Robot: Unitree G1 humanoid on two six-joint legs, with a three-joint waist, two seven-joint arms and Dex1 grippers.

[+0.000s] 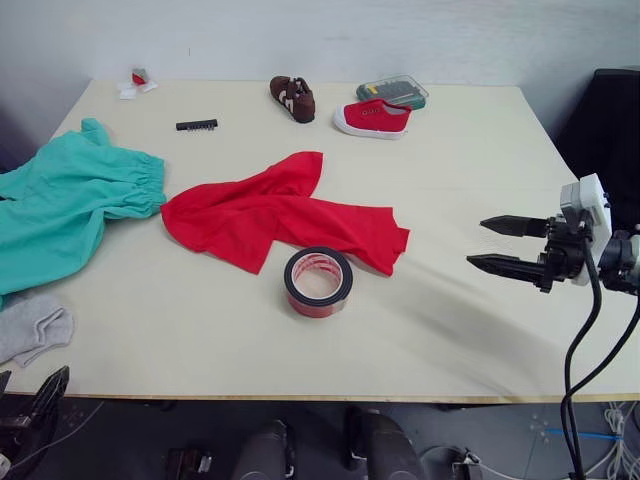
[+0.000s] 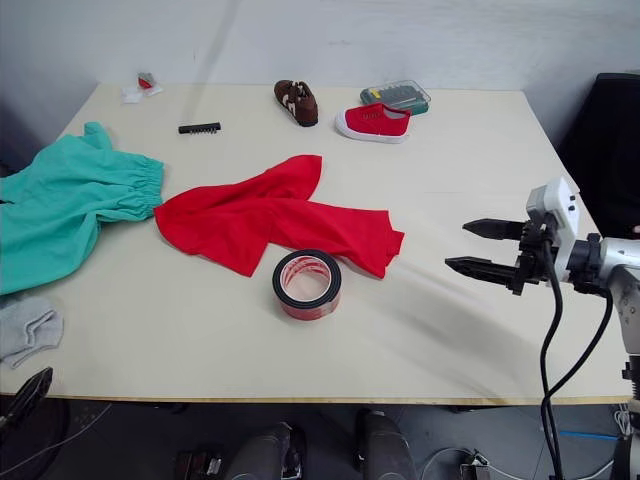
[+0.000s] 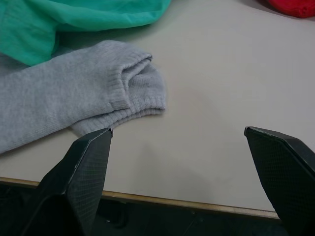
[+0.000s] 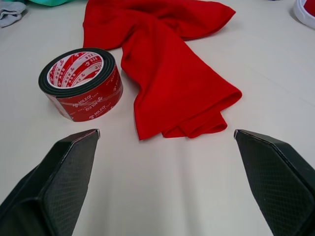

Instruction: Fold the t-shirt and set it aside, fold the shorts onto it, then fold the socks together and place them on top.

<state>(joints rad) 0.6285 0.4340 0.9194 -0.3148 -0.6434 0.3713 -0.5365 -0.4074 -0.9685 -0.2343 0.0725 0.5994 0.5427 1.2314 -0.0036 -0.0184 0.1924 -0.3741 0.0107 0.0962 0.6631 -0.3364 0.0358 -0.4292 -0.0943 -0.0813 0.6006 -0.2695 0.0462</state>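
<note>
One table (image 1: 470, 330) with a pale top carries everything. One red t-shirt (image 1: 270, 215) lies crumpled and partly bunched near the middle of the frame, spread from centre-left toward centre-right. One pair of teal shorts (image 1: 60, 205) lies at the left edge, its gathered waist just beside the t-shirt's left end without clearly touching it. The grey socks (image 1: 32, 328) sit at the lower left, below the shorts; in the left wrist view a folded cuff lies over a longer grey piece, so whether that is one sock or two cannot be told.

One roll of tape (image 1: 318, 282), black outside with a red and white core, stands on its flat side just below the t-shirt, near its lower edge. Along the upper part of the frame there are two shoes: one brown shoe (image 1: 293, 98) and one red shoe (image 1: 372, 118) with a white sole, near each other. One clear plastic box (image 1: 392, 92) rests just behind the red shoe. One small black bar (image 1: 197, 125) lies at upper left, and one small red and white scrap (image 1: 136, 83) sits near the far left corner.

The right gripper (image 1: 505, 245) hovers at the right of the frame, well apart from the t-shirt, its two fingers spread wide and holding nothing. The left gripper (image 3: 182, 145) hangs at the table's near left edge just beside the socks, fingers also wide apart and empty.
</note>
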